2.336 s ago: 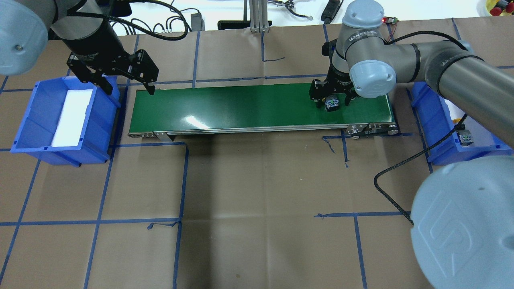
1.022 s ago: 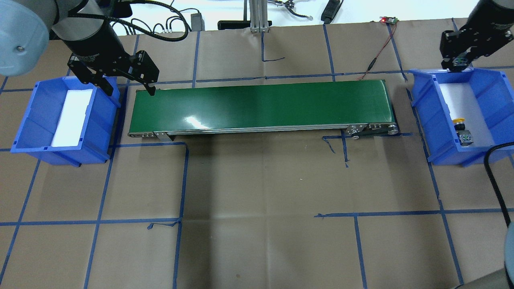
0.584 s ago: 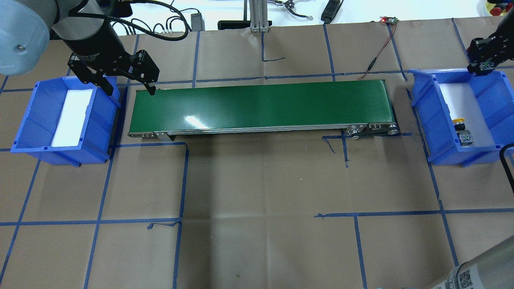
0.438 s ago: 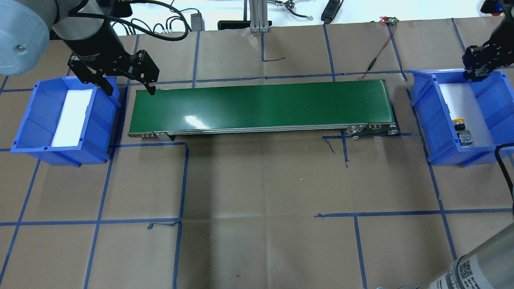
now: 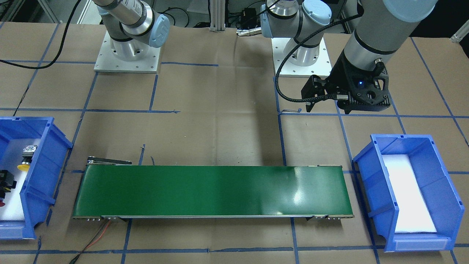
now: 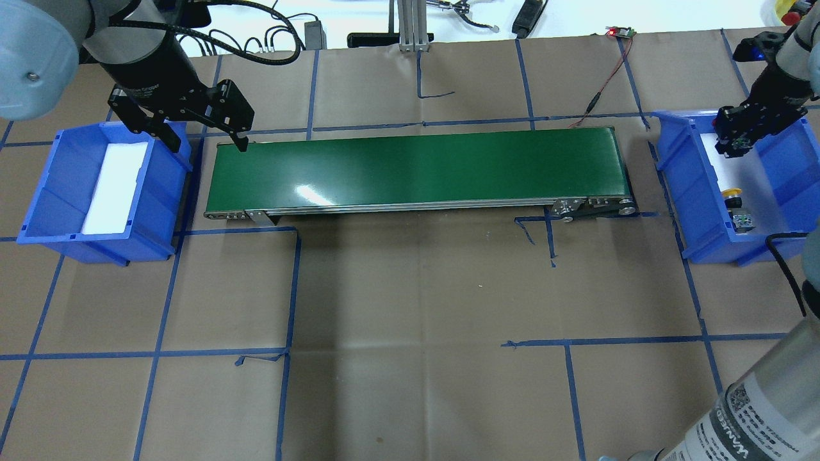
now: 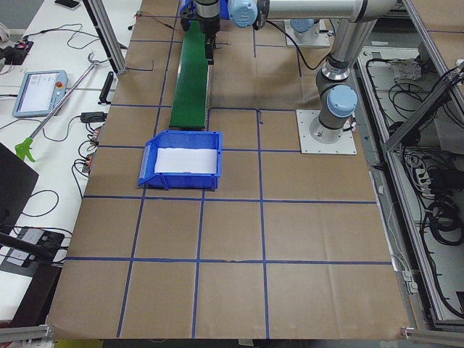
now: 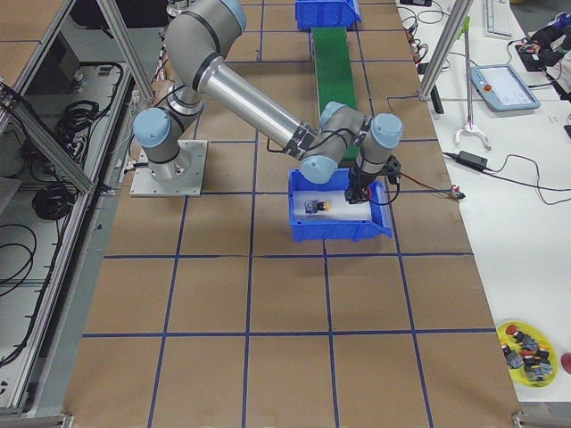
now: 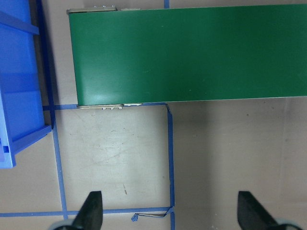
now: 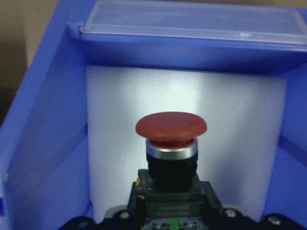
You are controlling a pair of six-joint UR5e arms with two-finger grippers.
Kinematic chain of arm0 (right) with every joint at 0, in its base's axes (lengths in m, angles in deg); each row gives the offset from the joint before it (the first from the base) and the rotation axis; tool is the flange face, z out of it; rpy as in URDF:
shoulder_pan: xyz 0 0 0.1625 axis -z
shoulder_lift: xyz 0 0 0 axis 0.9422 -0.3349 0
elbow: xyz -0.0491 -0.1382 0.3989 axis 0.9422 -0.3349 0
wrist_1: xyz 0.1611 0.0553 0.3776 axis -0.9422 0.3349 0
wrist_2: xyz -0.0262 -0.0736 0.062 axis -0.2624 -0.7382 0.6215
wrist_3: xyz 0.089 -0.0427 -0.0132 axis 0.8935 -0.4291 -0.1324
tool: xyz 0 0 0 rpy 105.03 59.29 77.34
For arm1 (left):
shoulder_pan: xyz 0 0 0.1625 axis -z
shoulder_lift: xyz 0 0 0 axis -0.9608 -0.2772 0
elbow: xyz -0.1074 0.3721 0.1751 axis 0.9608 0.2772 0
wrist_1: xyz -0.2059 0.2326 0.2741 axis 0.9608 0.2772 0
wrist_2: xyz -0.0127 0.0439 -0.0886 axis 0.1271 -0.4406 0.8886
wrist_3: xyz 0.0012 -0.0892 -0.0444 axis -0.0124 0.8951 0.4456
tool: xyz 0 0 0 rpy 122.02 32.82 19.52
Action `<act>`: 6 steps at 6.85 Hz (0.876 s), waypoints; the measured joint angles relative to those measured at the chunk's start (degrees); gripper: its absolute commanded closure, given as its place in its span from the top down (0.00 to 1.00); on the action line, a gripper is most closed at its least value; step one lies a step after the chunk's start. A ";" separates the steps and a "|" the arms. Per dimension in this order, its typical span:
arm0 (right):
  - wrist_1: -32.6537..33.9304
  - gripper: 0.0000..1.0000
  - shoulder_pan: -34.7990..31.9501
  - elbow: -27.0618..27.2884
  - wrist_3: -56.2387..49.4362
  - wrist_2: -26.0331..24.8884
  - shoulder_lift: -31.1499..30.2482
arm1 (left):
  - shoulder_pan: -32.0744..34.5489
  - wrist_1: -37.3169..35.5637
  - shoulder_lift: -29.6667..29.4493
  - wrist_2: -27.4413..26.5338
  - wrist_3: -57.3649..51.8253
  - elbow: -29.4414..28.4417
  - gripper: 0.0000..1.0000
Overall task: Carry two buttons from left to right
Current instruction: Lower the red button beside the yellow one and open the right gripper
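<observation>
Red-capped button (image 10: 171, 125) is clamped between the fingers of the right gripper (image 6: 735, 136). Its cap points level toward 12 o'clock, over the white foam liner (image 10: 115, 143) of the right blue bin (image 6: 674, 168), near the bin's 12 o'clock end in the overhead view. Yellow-capped button (image 6: 731, 192) lies on the foam toward 6 o'clock from that gripper, apart from it. Left gripper (image 6: 206, 145) hangs with fingers spread wide, holding nothing, over the 9 o'clock end of the green conveyor belt (image 6: 416, 166), just beside the left blue bin (image 6: 45, 192).
</observation>
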 measured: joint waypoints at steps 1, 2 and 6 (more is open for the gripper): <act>0.34 0.15 0.11 0.30 -0.07 -1.48 1.23 | 0.00 0.00 0.00 0.00 0.00 0.00 1.00; 0.52 0.79 0.19 0.44 -0.04 -3.19 1.90 | 0.00 0.00 0.00 0.00 0.02 0.00 1.00; 0.55 0.99 0.20 1.00 0.60 -5.16 2.16 | 0.00 0.00 0.00 0.02 0.00 -0.04 1.00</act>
